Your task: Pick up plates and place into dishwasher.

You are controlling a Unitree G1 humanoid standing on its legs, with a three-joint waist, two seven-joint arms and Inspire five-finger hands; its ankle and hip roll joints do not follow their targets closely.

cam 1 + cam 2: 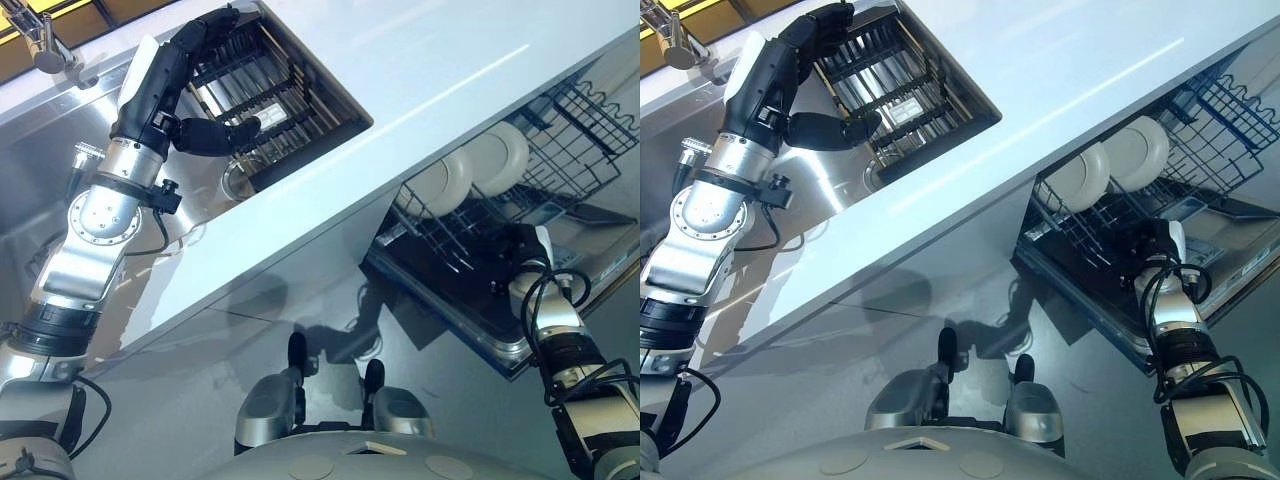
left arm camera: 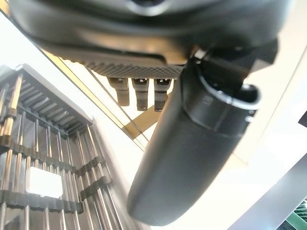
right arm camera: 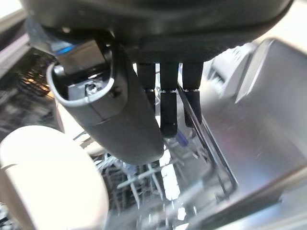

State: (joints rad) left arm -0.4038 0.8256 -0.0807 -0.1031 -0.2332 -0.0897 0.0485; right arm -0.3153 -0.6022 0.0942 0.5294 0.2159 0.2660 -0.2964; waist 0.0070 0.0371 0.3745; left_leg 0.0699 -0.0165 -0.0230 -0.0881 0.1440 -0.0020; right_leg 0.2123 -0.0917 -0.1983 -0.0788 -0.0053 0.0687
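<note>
While both hands (image 1: 190, 90) (image 1: 1155, 245) hang, the left open and the right closed, seemingly empty, two round white plates (image 1: 470, 170) stand racked.

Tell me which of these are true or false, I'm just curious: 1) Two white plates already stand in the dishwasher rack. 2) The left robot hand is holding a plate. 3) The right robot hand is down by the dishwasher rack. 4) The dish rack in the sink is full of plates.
1) True: two white plates stand upright in the dishwasher rack.
2) False: the left robot hand holds nothing; its fingers reach open over the sink rack.
3) True: the right robot hand sits at the dishwasher rack, near the plates, fingers closed, gripping nothing.
4) False: no plates show in the sink rack, just its bars.
</note>
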